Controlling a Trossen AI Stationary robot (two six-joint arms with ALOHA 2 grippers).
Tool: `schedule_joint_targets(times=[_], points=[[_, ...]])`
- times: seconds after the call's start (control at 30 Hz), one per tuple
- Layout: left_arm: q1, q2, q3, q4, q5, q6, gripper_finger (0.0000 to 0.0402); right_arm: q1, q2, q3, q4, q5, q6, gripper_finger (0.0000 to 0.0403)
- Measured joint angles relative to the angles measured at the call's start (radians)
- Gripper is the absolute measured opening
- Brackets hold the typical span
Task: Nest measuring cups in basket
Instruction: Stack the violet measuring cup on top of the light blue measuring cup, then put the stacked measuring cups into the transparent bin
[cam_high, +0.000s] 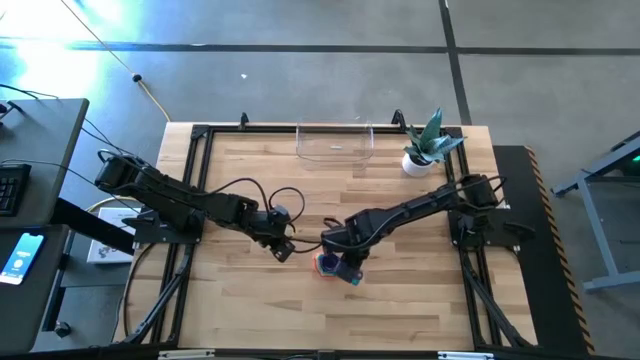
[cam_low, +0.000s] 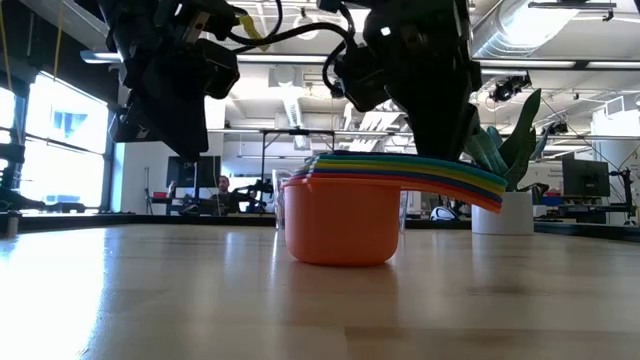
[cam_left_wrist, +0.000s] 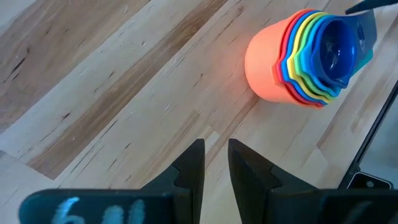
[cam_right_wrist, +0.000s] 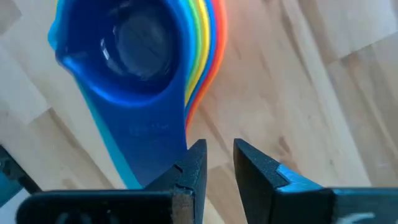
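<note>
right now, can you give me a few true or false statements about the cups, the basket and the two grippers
1. The measuring cups are nested in one stack on the table. True.
2. The stack sits inside the basket. False: the basket stands at the table's far edge and the stack is on bare wood near the middle.
3. The outermost cup is orange. True.
4. The left gripper grips the stack. False: its fingers are nearly together with nothing between them, apart from the cups.
5. The right gripper is right by the stacked handles. True.
6. The plant pot lies tipped over. False: it stands upright beside the basket.
</note>
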Motion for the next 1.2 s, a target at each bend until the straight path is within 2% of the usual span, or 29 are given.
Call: schedule_joint_targets(times=[0.27,0.47,0.57,0.93,1.2], points=[[0.000,0.000,0.000,0.000,0.007,0.018,0.0062,0.015,0.000,0.004,0.015,-0.011,0.013,0.0071],[0.000,-0.005,0.000,-0.002,0.107,0.094,0.0062,0.001,-0.001,0.004,0.002,-0.006,0.016,0.0071],[-0.003,-0.026,0.000,-0.003,0.126,0.124,0.0062,-0.008,-0.007,0.004,-0.029,-0.006,0.035,0.0071],[-0.011,-0.206,-0.002,-0.086,0.093,0.295,0.0062,-0.008,-0.079,0.005,-0.053,0.014,0.129,0.0071],[-0.027,-0.409,-0.084,-0.075,-0.002,0.352,0.0062,-0.005,-0.107,0.006,-0.049,0.021,0.161,0.0071]])
